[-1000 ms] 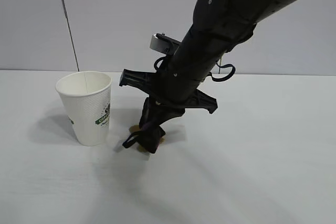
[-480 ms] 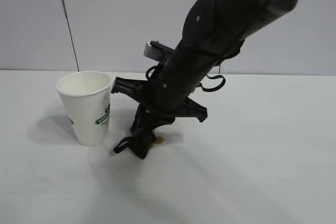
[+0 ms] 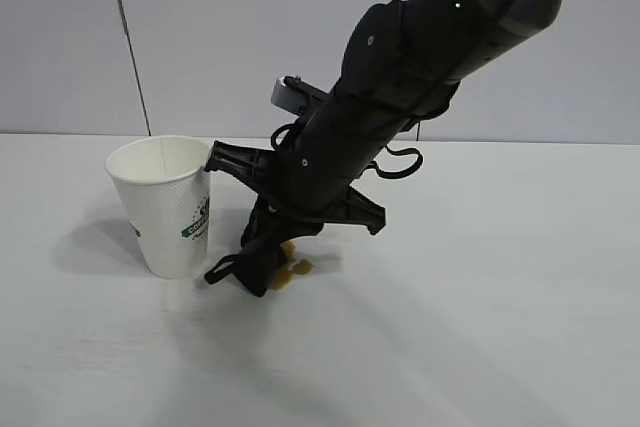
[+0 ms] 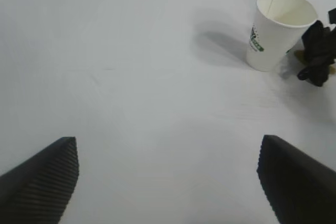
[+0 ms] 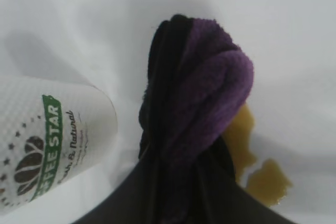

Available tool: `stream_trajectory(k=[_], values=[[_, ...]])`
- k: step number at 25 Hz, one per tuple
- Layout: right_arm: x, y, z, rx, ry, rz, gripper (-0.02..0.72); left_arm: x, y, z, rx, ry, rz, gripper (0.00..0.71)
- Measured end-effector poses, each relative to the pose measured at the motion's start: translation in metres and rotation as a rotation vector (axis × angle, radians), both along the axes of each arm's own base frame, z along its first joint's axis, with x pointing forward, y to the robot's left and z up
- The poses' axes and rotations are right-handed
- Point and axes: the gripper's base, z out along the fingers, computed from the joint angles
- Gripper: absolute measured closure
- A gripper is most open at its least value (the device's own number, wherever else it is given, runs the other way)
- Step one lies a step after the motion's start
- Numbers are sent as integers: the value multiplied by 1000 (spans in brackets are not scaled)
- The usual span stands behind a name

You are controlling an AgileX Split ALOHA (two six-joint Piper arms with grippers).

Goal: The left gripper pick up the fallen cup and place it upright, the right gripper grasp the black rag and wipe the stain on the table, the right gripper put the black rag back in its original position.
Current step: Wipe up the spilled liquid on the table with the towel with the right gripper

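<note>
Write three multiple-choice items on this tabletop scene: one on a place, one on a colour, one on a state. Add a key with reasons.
1. Where does the amber-brown liquid stain lie?
A. inside the cup
B. on the white table beside the rag
C. at the table's far edge

2. What colour is the logo band on the white textured paper cup?
A. red
B. blue
C. green

3. How is the bunched black-and-purple rag held?
A. clamped in the right gripper
B. clamped in the left gripper
C. lying loose

Key: B, brown blotches show beside the rag; C, the band reads green; A, the right jaws pinch it, the left stand open and empty.
</note>
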Motion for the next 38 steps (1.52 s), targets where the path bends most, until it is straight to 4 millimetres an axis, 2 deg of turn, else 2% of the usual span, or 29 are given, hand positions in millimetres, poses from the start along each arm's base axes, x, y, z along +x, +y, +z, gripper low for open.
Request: stream_trajectory(k=[8, 10, 15, 27, 38], values=[[14, 11, 6, -1, -20, 51, 622, 0, 1, 0, 8, 0, 5, 47], [14, 11, 6, -11, -15, 63, 622, 0, 1, 0, 8, 0, 5, 47], [8, 10, -9, -69, 56, 111, 622, 0, 1, 0, 8, 0, 5, 47], [8, 9, -7, -113, 68, 160, 622, 0, 1, 0, 9, 0, 6, 47], [27, -19, 4, -272, 72, 228, 622, 0, 1, 0, 9, 0, 6, 47]])
